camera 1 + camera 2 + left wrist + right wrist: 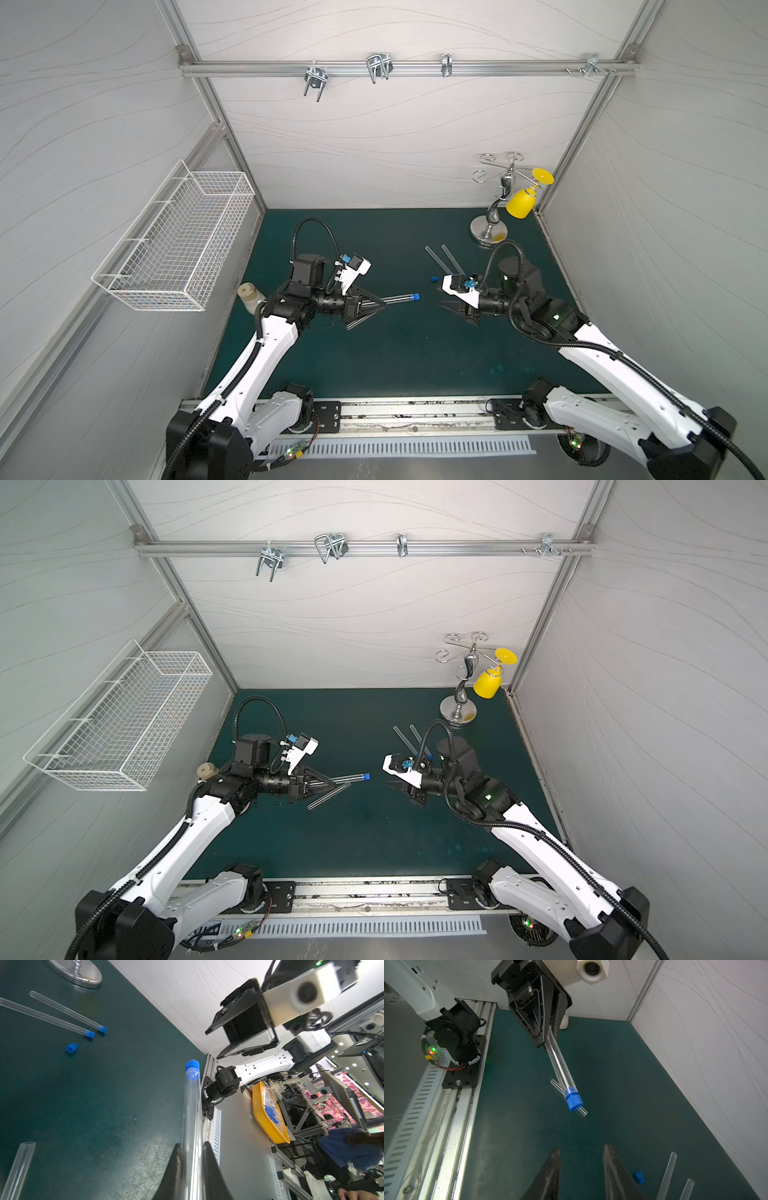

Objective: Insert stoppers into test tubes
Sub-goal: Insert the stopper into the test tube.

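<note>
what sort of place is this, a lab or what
Probably a robot test cell in a lab: white panels on an aluminium frame enclose a green mat, and the left wrist view shows a yellow tray and more metal rigs outside.

The left tool holds a clear tube with a blue stopper in its end. A second tube lies just below it on the green worktop. The right tool faces them.
</note>
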### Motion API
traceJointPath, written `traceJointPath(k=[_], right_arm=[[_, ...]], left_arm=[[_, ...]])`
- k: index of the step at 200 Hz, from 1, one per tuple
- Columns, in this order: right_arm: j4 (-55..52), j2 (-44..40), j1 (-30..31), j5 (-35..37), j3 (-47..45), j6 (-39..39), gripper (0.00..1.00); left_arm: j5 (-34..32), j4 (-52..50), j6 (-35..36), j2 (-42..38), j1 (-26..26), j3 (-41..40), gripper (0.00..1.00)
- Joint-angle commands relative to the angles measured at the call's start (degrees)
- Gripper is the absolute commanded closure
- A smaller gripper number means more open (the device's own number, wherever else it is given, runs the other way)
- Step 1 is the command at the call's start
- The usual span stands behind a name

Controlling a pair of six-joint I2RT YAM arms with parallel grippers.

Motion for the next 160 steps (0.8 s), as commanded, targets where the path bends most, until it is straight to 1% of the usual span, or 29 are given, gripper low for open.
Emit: traceJointPath(k=[1, 22, 65, 124, 160], right_arm=[[8.09, -0.94, -1.23, -6.87, -2.21, 2.58, 0.64], [9.85, -0.23, -1.31, -8.37, -2.95, 2.8, 0.64], [12.95, 1.85, -1.13, -11.72, -3.09, 3.1, 0.68], [13.03, 5.26, 0.41, -11.83, -1.49, 3.21, 0.75], [12.45, 6.4, 1.01, -11.65, -0.59, 2.66, 0.76]], left_arm=[[3.52, 4.42, -2.62, -0.78, 0.14, 0.8, 1.0], [4.17, 5.16, -3.41, -0.74, 0.16, 0.8, 1.0], [5.05, 5.62, -3.57, -0.73, 0.11, 0.37, 1.0], [5.32, 6.13, -4.18, -0.64, 0.13, 0.45, 1.0], [5.34, 6.17, -4.07, -0.62, 0.03, 0.45, 1.0]])
